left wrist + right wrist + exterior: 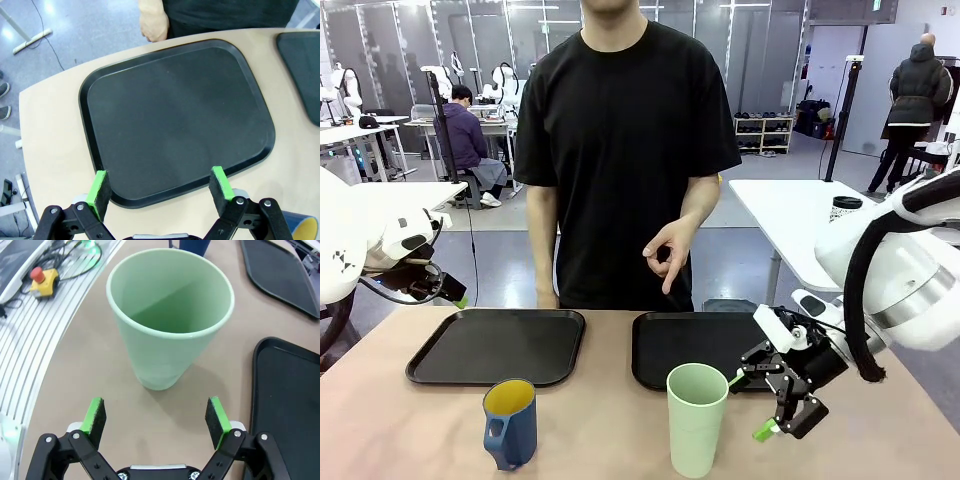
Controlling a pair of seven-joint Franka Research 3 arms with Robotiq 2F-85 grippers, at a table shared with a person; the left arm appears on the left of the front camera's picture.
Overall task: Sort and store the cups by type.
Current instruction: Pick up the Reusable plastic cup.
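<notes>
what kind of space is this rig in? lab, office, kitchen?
Most likely a robotics lab or workshop: a red emergency-stop button with cables beside the table, a white work table on a bare grey floor, and a person seated working farther back.

White rounded arms, black cables; left end effector and right end effector black with green pads; person in black T-shirt.
</notes>
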